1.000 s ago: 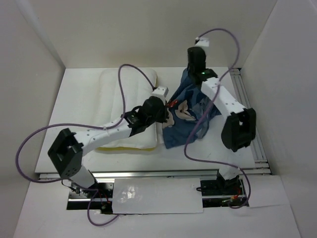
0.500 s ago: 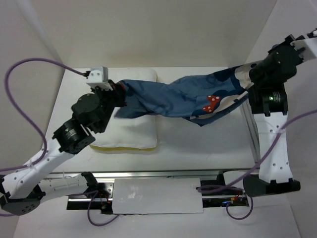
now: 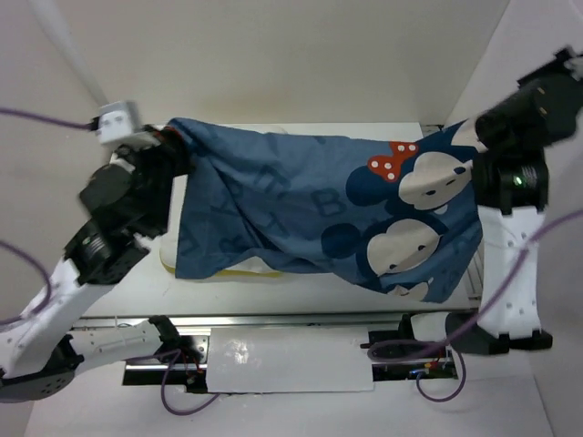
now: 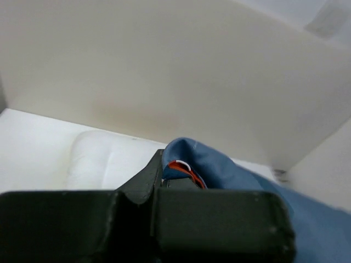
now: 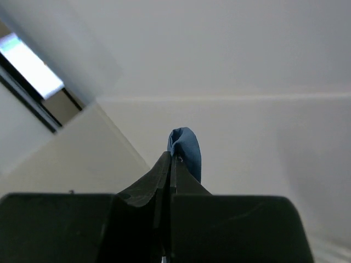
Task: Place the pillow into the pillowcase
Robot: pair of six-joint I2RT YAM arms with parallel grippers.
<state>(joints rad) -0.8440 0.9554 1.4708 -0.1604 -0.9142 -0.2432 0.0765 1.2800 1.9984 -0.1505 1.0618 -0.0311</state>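
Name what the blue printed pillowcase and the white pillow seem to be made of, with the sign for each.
The pillowcase: thin woven cloth, likely cotton, matte; it drapes in soft folds with a flat print. The pillow: matte white fabric over soft filling, probably; its surface looks puffed.

**Head count: singles and one pair**

You've got one pillowcase (image 3: pixel 301 209), one pillow (image 4: pixel 104 161), one red bow (image 3: pixel 392 157) showing, one surface (image 3: pixel 291 291), and two end effectors: left end effector (image 4: pixel 162 176), right end effector (image 5: pixel 171 160).
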